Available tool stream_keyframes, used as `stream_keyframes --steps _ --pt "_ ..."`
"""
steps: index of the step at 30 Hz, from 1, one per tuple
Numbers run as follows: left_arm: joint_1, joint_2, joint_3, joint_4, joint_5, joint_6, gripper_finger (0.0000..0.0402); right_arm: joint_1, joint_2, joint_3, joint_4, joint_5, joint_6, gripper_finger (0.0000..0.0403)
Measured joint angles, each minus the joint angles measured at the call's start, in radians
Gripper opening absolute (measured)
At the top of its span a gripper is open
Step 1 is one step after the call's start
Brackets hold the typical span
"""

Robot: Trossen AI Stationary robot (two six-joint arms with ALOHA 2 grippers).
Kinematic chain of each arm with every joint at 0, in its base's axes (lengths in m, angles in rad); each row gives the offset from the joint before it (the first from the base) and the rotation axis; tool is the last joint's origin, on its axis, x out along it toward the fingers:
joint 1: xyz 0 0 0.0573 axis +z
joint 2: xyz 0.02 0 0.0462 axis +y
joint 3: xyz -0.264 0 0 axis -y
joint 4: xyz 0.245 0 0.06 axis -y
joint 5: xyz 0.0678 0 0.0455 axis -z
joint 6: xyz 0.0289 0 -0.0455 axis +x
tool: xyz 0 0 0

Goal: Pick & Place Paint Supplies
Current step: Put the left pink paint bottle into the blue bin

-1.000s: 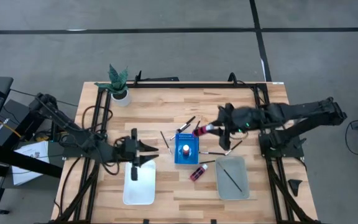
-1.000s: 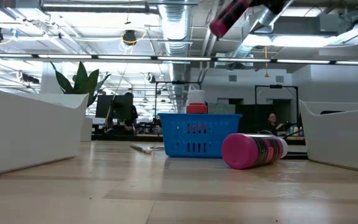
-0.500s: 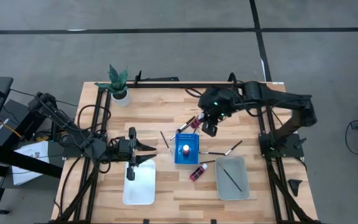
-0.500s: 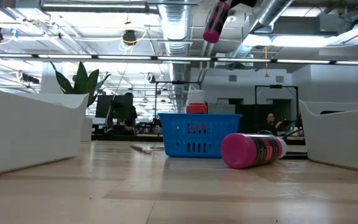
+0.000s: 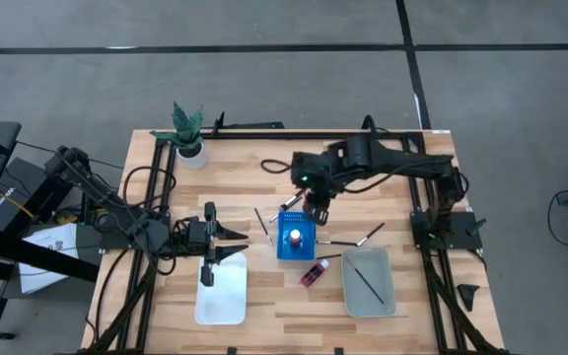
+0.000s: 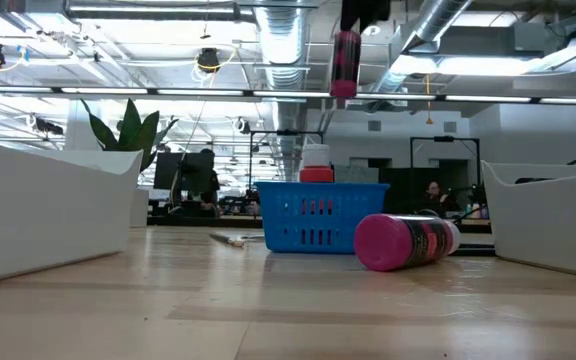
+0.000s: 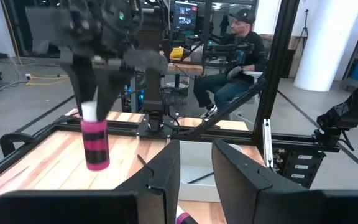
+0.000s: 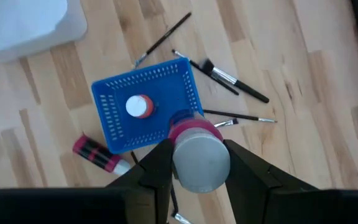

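Observation:
A pink paint bottle (image 6: 345, 62) with a white cap hangs upright from my right gripper (image 5: 315, 205), which is shut on it, just beyond the far right corner of the blue rack (image 5: 296, 237). Another bottle (image 8: 139, 106) stands in the rack. A third bottle (image 5: 314, 273) lies on its side on the table, near the rack. Thin brushes (image 5: 260, 222) (image 5: 371, 234) lie flat around the rack. My left gripper (image 5: 237, 242) waits open and level over the far end of the white tray (image 5: 220, 296). My right gripper pinches the bottle's capped top end (image 7: 89, 112) between its two fingers (image 8: 156, 163). The fingers come from above, pointing steeply down. The bottle hangs upright below them, cap up, lifted clear of the rack and the table.
A grey tray (image 5: 378, 296) holding one brush (image 5: 366, 279) sits near the table's front right. A potted plant (image 5: 187, 133) stands at the far left corner. Black frame rails run along the table's edges. A seated person (image 7: 238, 50) shows beyond the table.
My right gripper has gone toward the table's left and a little down, tipping from nearly level to pointing steeply down. The bottle in it has swung from a slant to upright and now hangs by the rack's far right corner.

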Motion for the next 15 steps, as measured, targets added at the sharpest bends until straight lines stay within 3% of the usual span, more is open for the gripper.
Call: stream_keyframes --steps 6,15 --pt "0.0 0.0 0.0 -0.012 0.0 -0.012 0.0085 -0.008 0.047 -0.003 -0.004 0.002 -0.057 0.0112" --pt "0.0 0.001 0.0 -0.023 0.0 -0.024 0.0085 0.0 0.045 -0.132 0.086 0.001 -0.119 0.0112"
